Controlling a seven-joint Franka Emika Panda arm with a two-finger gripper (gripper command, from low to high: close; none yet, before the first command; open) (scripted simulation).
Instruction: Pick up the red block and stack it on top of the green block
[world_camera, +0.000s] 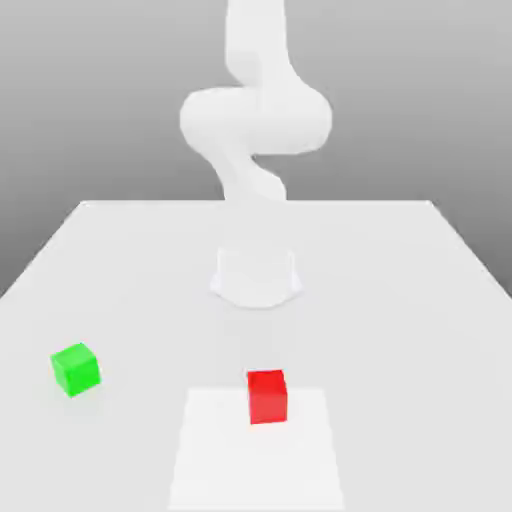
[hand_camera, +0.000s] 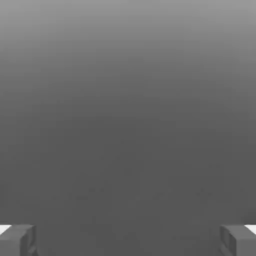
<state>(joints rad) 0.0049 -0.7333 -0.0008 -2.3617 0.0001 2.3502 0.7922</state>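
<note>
The red block (world_camera: 267, 396) is a small bright cube resting on the white table near the front, slightly toward the exterior view's right. The green block (world_camera: 75, 368), a cube of the same size, sits on the table well off to the exterior view's left, apart from the red one. In the hand view my gripper (hand_camera: 128, 240) is open, its grey fingertips (hand_camera: 20, 239) standing far apart with nothing between them and only grey background ahead. The white arm (world_camera: 255, 120) rises from its base behind the blocks.
The arm's round base (world_camera: 256, 275) stands at the middle of the white table (world_camera: 400, 300). A lighter square patch (world_camera: 215, 450) lies on the tabletop under and around the red block. The table's far edge runs behind the base.
</note>
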